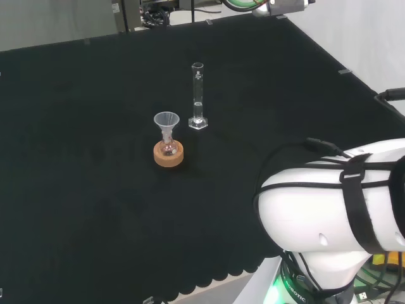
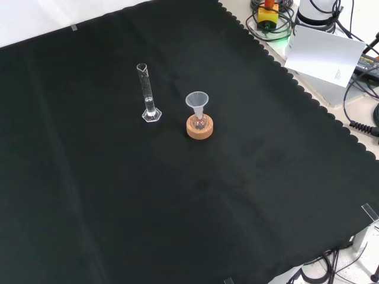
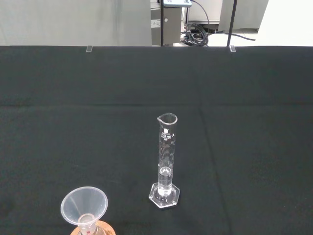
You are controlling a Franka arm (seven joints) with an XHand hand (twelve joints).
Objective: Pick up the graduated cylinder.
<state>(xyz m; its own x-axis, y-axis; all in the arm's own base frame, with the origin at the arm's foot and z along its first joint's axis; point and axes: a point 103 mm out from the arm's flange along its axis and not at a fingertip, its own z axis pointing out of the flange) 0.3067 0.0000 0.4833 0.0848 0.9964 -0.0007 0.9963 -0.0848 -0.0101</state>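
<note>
A clear graduated cylinder [image 1: 198, 96] [image 2: 148, 94] [image 3: 166, 161] stands upright on its hexagonal foot on the black cloth, with a little clear liquid at its bottom. Close beside it a small flask topped by a clear funnel [image 1: 166, 123] [image 2: 197, 102] [image 3: 84, 208] rests in a cork ring stand [image 1: 168, 154] [image 2: 199, 127]. In the head view the cylinder is to the right of the flask and a little farther off. In the front view it stands to the flask's left. Nothing touches either piece.
The arm's white links [image 1: 335, 202] bulk at the lower right of the head view. The cloth's scalloped edge [image 2: 296, 89] runs along the right of the front view, with cables and a white sheet [image 2: 325, 53] beyond it.
</note>
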